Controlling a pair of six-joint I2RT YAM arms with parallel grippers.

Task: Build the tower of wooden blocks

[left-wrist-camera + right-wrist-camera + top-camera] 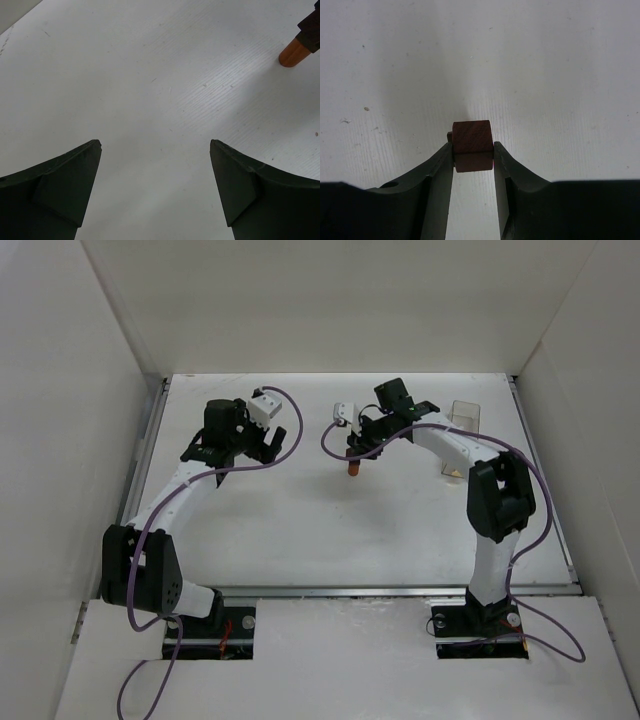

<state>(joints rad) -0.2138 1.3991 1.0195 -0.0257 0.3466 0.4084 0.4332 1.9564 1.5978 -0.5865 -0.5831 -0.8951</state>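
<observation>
Over on the left, the left gripper (155, 145) hangs above the bare table (125, 75), jaws spread wide with nothing between them. Off to its right, near the middle, is the orange cylinder (294, 53). Directly over it is the right gripper (472, 150). Whether the gripper touches or holds the cylinder is impossible to tell. Further right, a clear container (463, 416) sits near the far edge.
</observation>
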